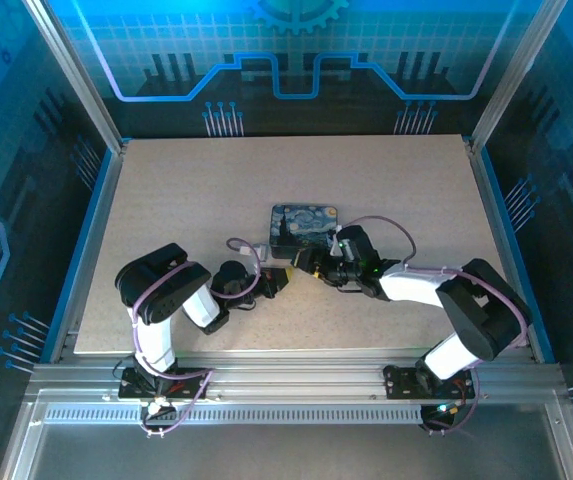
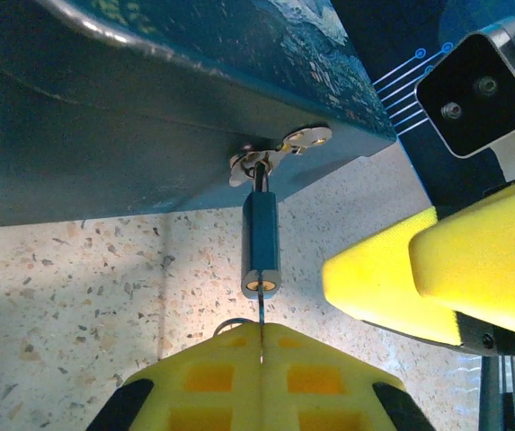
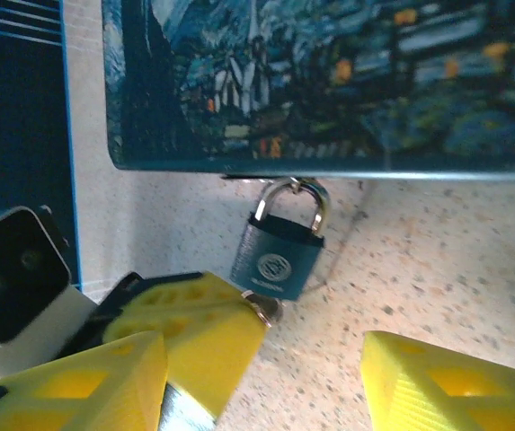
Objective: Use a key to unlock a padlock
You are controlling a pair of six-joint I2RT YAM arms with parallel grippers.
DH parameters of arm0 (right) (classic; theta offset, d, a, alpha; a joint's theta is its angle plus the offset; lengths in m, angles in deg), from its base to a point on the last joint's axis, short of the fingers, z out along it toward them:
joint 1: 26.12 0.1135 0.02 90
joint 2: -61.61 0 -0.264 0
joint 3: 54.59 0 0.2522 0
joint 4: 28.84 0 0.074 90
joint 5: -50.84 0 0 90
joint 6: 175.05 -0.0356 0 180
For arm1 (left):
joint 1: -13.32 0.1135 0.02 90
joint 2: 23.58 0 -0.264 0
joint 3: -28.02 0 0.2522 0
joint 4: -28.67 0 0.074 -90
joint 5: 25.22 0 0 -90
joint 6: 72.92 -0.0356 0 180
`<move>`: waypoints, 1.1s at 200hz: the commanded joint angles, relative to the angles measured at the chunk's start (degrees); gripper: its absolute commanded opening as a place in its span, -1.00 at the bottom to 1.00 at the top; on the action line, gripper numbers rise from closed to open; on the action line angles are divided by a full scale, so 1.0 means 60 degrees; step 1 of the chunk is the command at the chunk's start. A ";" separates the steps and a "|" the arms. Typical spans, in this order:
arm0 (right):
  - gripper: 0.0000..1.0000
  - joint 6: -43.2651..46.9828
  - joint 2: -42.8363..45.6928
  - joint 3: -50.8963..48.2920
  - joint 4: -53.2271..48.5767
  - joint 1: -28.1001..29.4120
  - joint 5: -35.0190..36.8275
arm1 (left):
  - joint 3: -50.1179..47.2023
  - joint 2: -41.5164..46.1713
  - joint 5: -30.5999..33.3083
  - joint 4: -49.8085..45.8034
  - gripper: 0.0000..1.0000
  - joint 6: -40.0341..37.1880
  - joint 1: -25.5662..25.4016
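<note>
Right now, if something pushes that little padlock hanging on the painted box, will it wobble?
The small dark metal padlock would barely swing, since the left gripper holds the key in it and its thin silvery shackle hooks it to the metal latch on the night-sky painted box. It looks solid and shiny, so likely heavy for its size and slippery.

The padlock hangs from the box front, the key at its base

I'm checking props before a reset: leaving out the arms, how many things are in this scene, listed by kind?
Box: 1
Padlock: 1
Key: 1
Total: 3
</note>
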 commanded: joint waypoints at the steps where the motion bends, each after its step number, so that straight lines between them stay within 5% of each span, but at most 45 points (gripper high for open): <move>1: 0.19 -0.0420 -0.0530 0.0128 0.0991 0.0160 0.0161 | -0.0135 -0.0085 0.0025 0.0404 -1.00 0.0217 -0.0110; 115: 0.07 -0.1004 -0.1544 0.1008 0.0256 0.0220 0.0152 | -0.0072 0.0029 -0.0099 0.0369 -1.00 0.0254 -0.0208; 166: -0.52 -0.0725 -0.1100 0.1039 -0.0866 0.0227 0.0673 | -0.0108 0.0400 -0.0132 -0.0002 -1.00 0.0104 -0.0238; 220: -0.89 -0.0675 -0.0985 0.1019 -0.1124 0.0223 0.0885 | -0.0161 0.1187 0.0059 -0.0914 -0.92 -0.0311 -0.0301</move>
